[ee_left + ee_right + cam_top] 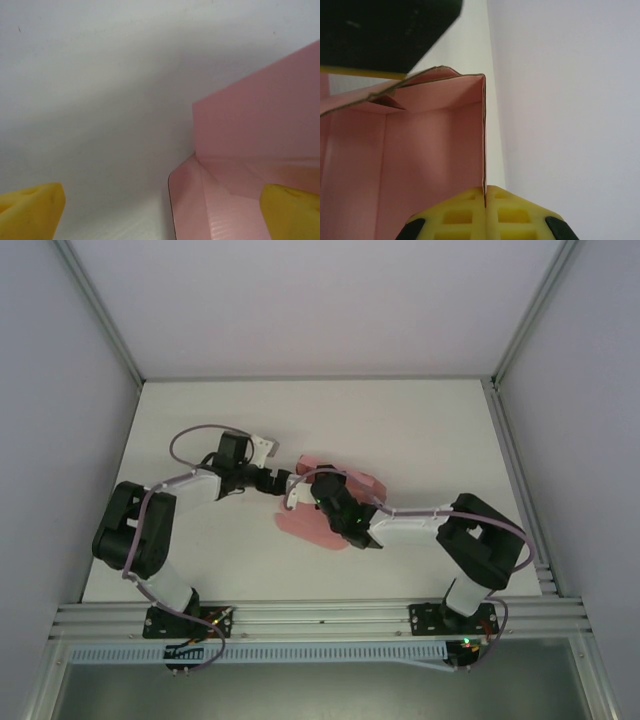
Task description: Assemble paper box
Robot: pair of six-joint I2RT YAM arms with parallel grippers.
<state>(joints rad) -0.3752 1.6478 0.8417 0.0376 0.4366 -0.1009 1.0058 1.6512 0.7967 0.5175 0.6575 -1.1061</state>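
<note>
Right claw (485, 196) clamps the box (425, 150), its yellow fingers (457, 217) pressed together on the thin front edge of one raised pink wall, seen from the right wrist. That wall stands upright and meets a back wall at a corner. A further panel runs off the left edge of the view, and a small fold of card sticks inward just under the top rim. The box is part-folded and open toward the camera, its inside plain pink. A black part (385, 30) with a yellow strip along its lower edge hangs just over the top rim; whether it touches the card cannot be told. Left claw (161, 215) stands wide apart, one yellow fingertip (30, 212) at the lower left over the bare white table (100, 100), the other at the lower right in front of the pink card. From the left wrist, a rounded flap lies flat on the table and a taller panel rises behind it, creased where the two join; whether the right-hand fingertip touches the card cannot be told. From overhead, the box sits near the middle of the table, with pink showing on both sides of the right arm (400, 525), whose wrist covers its centre. The left arm (135, 530) bends in from the near rail (320, 615), and the two claws meet at the box's left end. Pale panels (300, 300) enclose the table on three sides.
</note>
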